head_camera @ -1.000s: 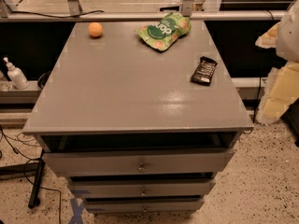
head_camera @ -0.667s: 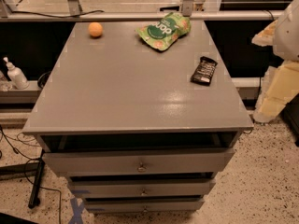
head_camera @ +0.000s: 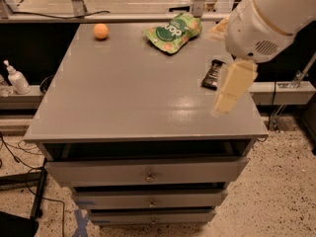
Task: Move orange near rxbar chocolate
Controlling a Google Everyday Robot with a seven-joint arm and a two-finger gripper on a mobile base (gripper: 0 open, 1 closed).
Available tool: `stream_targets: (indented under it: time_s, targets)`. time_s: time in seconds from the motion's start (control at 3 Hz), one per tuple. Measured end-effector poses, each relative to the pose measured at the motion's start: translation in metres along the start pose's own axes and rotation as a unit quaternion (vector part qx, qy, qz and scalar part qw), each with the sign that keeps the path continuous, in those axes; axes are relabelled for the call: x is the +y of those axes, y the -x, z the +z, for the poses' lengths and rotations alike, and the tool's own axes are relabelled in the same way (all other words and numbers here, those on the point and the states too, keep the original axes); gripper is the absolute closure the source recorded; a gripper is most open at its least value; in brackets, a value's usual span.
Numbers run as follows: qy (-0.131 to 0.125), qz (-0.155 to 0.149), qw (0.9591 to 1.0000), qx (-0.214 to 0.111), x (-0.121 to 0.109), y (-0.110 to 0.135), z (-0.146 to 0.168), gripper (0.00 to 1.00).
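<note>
The orange (head_camera: pixel 101 31) lies at the far left corner of the grey cabinet top (head_camera: pixel 128 93). The rxbar chocolate (head_camera: pixel 211 76), a dark flat bar, lies near the right edge, partly hidden behind my arm. My gripper (head_camera: pixel 225 58) hangs at the end of the big white arm (head_camera: pixel 269 19) on the right. It is above the right side of the top, right beside the bar and far from the orange. It holds nothing that I can see.
A green snack pouch (head_camera: pixel 174 32) lies at the far middle of the top. The cabinet has several drawers (head_camera: pixel 148 174), the top one slightly open. A white pump bottle (head_camera: pixel 16 78) stands on a ledge at left. Cables lie on the floor at lower left.
My arm has swung in from the right edge over the right side of the cabinet and now covers part of the bar. The orange, pouch and bar have not moved.
</note>
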State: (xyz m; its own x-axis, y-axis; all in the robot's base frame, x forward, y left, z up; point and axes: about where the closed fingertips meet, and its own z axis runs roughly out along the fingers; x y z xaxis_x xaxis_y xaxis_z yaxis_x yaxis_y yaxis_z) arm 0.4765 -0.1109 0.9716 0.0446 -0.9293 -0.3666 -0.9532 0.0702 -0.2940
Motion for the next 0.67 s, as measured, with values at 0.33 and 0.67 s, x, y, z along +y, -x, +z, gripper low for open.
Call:
stream_targets:
  time_s: [0.33, 0.67]
  targets:
    - [-0.031, -0.043, 0.9956, -0.077, -0.0276, 0.0671, 0.0263, 0.0]
    - [-0.031, -0.043, 0.9956, -0.077, -0.0275, 0.0672, 0.0262, 0.0]
